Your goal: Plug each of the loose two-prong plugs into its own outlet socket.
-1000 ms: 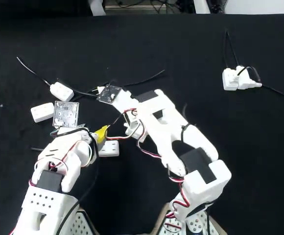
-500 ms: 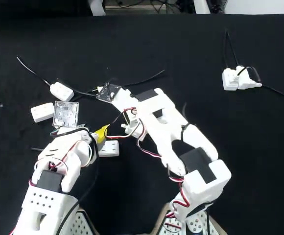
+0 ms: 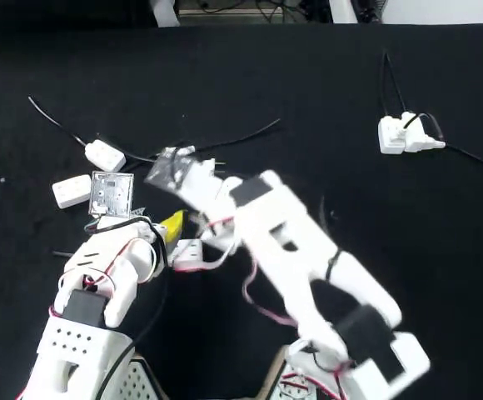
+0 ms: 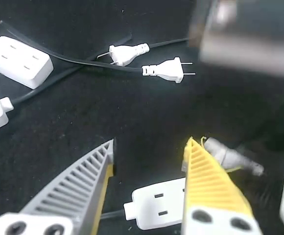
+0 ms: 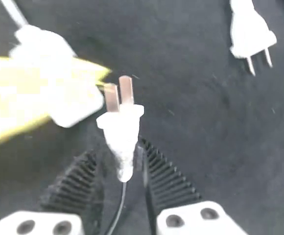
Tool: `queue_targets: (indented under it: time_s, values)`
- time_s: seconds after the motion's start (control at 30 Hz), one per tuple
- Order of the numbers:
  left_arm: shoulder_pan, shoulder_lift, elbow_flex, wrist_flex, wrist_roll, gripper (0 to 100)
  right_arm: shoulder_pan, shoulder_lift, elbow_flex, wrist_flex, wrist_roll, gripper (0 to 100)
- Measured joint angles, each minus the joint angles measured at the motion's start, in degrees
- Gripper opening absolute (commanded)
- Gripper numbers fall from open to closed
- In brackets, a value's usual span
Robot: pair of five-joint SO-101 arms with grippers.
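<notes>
My right gripper (image 5: 118, 152) is shut on a white two-prong plug (image 5: 120, 125), prongs aimed at a blurred white outlet socket (image 5: 54, 100) just ahead. My left gripper (image 4: 151, 144) stands open over that socket (image 4: 156, 209), which lies between the grey finger (image 4: 83, 181) and the yellow finger (image 4: 205, 181). From above, the socket (image 3: 187, 252) sits beside the left gripper (image 3: 165, 227), with the right arm (image 3: 266, 217) stretched over it. Two loose plugs (image 4: 127, 51) (image 4: 166, 70) lie farther out. The held plug (image 4: 230, 157) shows beside the yellow finger.
Two more white sockets (image 3: 72, 190) (image 3: 104, 155) with black cords lie at the far left. A socket with a plug in it (image 3: 404, 133) rests at the far right. Another loose plug (image 5: 249, 34) lies beyond the held one. Black cloth covers the table (image 3: 325, 83).
The right gripper has risen and moved left with the plug, toward the socket by the left gripper, and shows motion blur. The left arm has stayed put.
</notes>
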Motion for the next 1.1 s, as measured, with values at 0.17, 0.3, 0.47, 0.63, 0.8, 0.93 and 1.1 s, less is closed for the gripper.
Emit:
queue_targets:
  time_s: [0.17, 0.3, 0.47, 0.63, 0.8, 0.93, 1.1]
  values:
    - [-0.1, 0.0, 0.0, 0.0, 0.2, 23, -2.5, -5.4, 1.2, -1.1, -2.4, 1.1]
    - [-0.2, 0.0, 0.0, -0.2, 0.2, 23, -2.6, -9.2, 1.3, -1.1, -3.5, 1.1]
    - [-0.2, 0.0, 0.0, -0.2, 0.2, 23, -2.6, -12.9, 1.4, -0.3, -3.9, 1.1]
    - [-0.2, 0.0, 0.0, -0.2, 0.2, 23, -2.6, -13.1, 1.7, 0.0, -4.0, 1.1]
    - [-0.2, 0.0, 0.0, -0.2, 0.0, 23, -2.7, -13.7, 5.1, 0.0, -4.0, 1.1]
    - [-0.1, 0.0, 0.0, -0.2, 0.0, 23, -0.8, -14.2, 8.1, -0.1, -4.0, 1.1]
    - [-0.1, 0.0, 0.0, -0.2, 0.0, 23, 1.4, -14.2, 10.8, -1.9, -4.0, 1.1]
